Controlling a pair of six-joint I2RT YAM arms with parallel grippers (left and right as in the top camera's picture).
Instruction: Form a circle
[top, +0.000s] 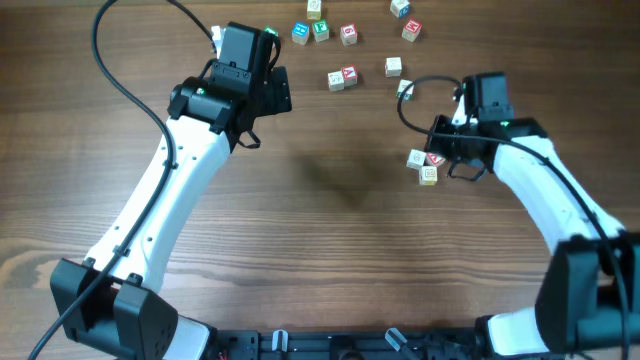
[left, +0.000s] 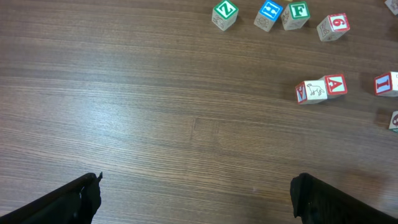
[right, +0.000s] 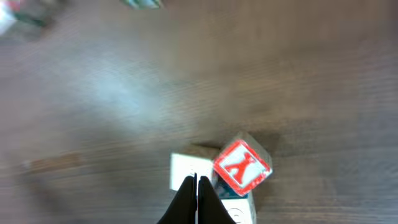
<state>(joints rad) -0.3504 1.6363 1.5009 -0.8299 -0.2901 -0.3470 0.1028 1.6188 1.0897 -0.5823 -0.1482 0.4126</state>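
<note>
Wood-grain table (top: 330, 230) lies beneath two white robot arms. The left gripper (left: 196, 193) hangs over bare wood, fingers spread wide and holding nothing. The right gripper (right: 196, 186) is pinched closed, its tip at a tight cluster of three letter cubes (top: 420, 160) right of centre, just beside the red-faced cube (right: 242, 167). Scattered cubes (top: 345, 78) lie near the far edge.

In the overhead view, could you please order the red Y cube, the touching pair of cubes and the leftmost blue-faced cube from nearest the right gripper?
1. Red Y-faced wooden cube, beside the right gripper.
2. Touching pair of wooden cubes, upper middle.
3. Leftmost blue-faced wooden cube, upper left.
</note>
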